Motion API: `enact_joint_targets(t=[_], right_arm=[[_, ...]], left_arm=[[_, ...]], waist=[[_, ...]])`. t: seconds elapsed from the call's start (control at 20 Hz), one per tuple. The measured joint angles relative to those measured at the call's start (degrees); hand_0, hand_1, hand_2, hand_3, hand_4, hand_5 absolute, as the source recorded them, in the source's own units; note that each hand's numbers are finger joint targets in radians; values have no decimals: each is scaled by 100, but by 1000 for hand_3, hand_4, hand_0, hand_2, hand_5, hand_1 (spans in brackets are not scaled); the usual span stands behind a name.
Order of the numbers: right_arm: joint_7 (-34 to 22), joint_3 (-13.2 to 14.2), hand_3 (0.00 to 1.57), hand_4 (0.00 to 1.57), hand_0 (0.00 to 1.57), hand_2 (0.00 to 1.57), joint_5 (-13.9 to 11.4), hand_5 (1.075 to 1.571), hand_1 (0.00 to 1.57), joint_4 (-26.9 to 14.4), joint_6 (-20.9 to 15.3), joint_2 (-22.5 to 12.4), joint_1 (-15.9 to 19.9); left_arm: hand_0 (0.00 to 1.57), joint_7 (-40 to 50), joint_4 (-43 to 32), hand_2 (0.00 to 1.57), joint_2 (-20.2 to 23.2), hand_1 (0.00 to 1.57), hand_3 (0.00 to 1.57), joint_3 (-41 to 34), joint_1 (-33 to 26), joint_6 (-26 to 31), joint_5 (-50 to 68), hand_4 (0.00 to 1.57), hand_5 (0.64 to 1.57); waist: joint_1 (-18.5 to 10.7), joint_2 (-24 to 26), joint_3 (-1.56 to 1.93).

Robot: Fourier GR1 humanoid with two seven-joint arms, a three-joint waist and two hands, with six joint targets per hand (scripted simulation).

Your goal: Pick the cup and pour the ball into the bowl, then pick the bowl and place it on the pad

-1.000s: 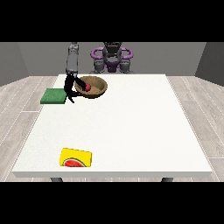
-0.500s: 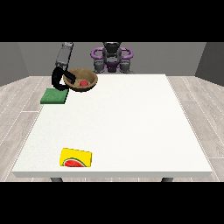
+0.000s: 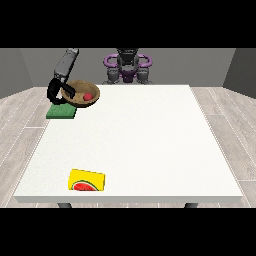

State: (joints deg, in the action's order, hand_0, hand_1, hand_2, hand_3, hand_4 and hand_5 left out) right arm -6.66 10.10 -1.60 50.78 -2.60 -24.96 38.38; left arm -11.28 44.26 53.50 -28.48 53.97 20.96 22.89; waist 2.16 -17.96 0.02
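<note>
A yellow watermelon box (image 3: 87, 180) lies near the white table (image 3: 150, 145) edge, well before the hand at the view's left (image 3: 57, 91), whose fingers curl round the wooden bowl (image 3: 82, 93) holding a red ball (image 3: 88, 96) above the green pad (image 3: 61, 111); grey walls behind

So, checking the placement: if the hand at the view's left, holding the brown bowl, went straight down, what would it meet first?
Probably the green square pad, which lies just under that hand and the bowl; depth is unclear, so the offset could differ.
</note>
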Motion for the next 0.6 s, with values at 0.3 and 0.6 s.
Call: enact_joint_targets(t=[0.3,0.6], right_arm=[[667,546,999,1300,1571,1571,334,1541,1571,-627,583,-606,-28],[1294,909,388,1297,1571,1571,486,1547,1571,-1260,967,-1070,61]], left_arm=[[0,81,314,0,31,0,0,-10,-39,-88,83,14,1532],[0,149,674,0,191,0,0,-61,11,-125,196,129,1533]], waist=[[-52,-191,5],[-186,-598,7]])
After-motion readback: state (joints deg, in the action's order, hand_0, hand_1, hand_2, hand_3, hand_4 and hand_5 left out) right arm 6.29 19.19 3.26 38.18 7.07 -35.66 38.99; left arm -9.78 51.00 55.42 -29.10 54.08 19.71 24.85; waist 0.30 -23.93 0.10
